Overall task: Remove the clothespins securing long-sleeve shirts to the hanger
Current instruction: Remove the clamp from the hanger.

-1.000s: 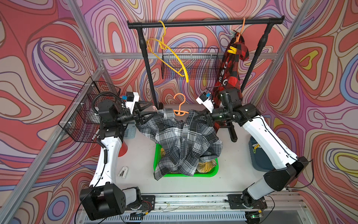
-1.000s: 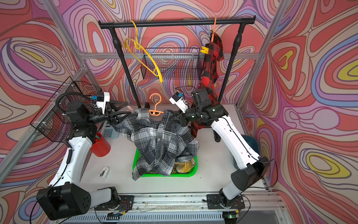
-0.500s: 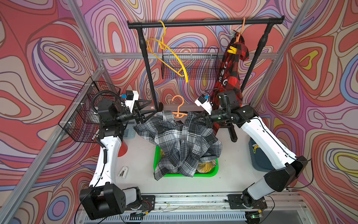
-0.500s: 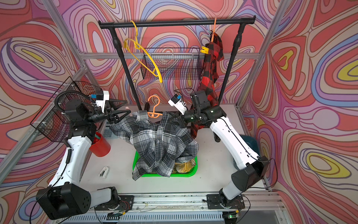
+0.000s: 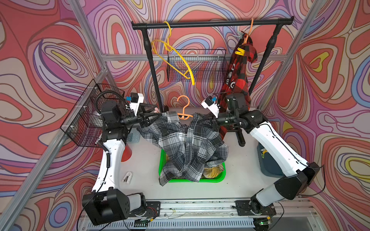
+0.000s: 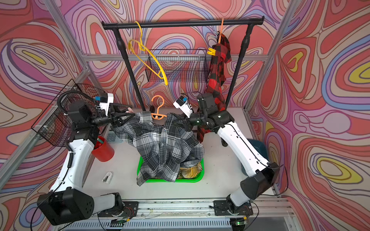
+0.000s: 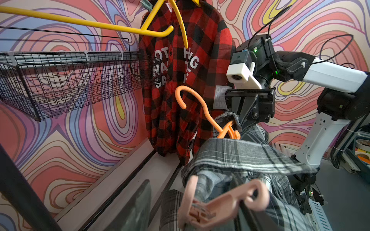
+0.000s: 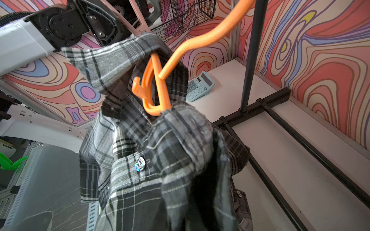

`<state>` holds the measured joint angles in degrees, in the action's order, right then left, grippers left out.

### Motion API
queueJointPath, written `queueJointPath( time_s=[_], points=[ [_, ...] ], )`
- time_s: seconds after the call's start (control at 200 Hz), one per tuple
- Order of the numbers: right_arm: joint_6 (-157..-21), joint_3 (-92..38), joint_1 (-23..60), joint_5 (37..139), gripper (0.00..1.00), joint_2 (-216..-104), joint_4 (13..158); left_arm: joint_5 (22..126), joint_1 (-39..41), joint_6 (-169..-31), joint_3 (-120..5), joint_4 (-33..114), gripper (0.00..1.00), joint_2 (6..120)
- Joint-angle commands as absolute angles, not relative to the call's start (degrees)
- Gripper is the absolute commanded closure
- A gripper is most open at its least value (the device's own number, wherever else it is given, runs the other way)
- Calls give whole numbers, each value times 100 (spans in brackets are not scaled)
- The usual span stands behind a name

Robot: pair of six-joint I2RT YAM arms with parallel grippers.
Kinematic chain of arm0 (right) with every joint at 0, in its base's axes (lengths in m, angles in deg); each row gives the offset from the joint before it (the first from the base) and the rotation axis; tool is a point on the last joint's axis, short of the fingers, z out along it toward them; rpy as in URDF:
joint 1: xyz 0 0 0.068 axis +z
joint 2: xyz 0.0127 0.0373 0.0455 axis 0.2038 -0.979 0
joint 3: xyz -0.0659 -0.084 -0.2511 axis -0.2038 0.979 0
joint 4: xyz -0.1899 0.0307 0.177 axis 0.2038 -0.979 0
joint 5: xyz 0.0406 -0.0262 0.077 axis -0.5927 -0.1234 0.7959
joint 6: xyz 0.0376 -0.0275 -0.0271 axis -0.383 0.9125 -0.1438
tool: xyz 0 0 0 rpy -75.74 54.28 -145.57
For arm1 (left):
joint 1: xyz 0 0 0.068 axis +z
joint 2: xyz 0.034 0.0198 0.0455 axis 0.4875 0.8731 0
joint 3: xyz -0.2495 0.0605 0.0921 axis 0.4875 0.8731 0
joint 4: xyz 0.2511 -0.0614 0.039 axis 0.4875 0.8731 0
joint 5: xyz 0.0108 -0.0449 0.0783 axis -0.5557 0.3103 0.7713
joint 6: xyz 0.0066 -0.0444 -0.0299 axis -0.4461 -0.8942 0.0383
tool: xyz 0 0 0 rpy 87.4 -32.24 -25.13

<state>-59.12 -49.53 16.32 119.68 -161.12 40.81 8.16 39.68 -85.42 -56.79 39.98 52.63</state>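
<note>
At the back of the worktop (image 5: 240,180) we find the rail (image 5: 210,23), with the hung shirt (image 5: 238,74) at its right end. In front, the draped shirt (image 5: 186,144) sags from a hanger (image 5: 185,115) into the tray (image 5: 212,180); a loose clothespin (image 5: 127,177) lies left of the tray.

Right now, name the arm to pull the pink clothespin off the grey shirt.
Left. The left end effector brackets the pink clothespin on the grey shirt; the right end effector is shut on the shirt's other side.

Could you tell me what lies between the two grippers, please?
The grey shirt, draped over the orange hanger, spans the whole stretch; both top views show it.
</note>
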Motion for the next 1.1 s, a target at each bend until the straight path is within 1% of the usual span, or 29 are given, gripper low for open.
queueJointPath(
  time_s=[0.0, 0.265, 0.331, 0.391, 0.476, 0.551, 0.696, 0.821, 0.906, 0.977, 1.032, 1.097],
  points=[
    [-5808, -4981, 1756, 12223, 100, -16019, 4268, 806, 3990, -8606, -5764, 3813, 48, 5305],
    [-5764, -4977, 1789, 12196, 100, -16072, 4186, 755, 3987, -8965, -5773, 3335, 49, 5331],
    [-5777, -4961, 1791, 12196, 100, -16069, 4185, 730, 3986, -9089, -5739, 3169, 50, 5340],
    [-5779, -4958, 1797, 12190, 100, -16069, 4185, 712, 3984, -9123, -5720, 3110, 54, 5340],
    [-5756, -4960, 1795, 12176, 100, -16086, 4170, 692, 3982, -9140, -5711, 3094, 62, 5333],
    [-5735, -4966, 1796, 12153, 100, -16101, 4119, 675, 3988, -9165, -5720, 3077, 72, 5331],
    [-5716, -4965, 1812, 12079, 100, -16112, 4070, 648, 3990, -9246, -5725, 2981, 83, 5331],
    [-5597, -5004, 1895, 11786, 100, -16159, 3875, 647, 3983, -9272, -5720, 2947, 100, 5331],
    [-5542, -5037, 1964, 11601, 100, -16233, 3713, 661, 3990, -9364, -5720, 2845, 100, 5331],
    [-5585, -4975, 1988, 11540, 100, -16261, 3706, 651, 3982, -9699, -5683, 2465, 100, 5331],
    [-5651, -4855, 2004, 11479, 100, -16262, 3751, 652, 3988, -10249, -5598, 1773, 100, 5336],
    [-5780, -4656, 2023, 11330, 100, -16254, 3825, 789, 3975, -11182, -5479, 502, 100, 5348]
  ],
)
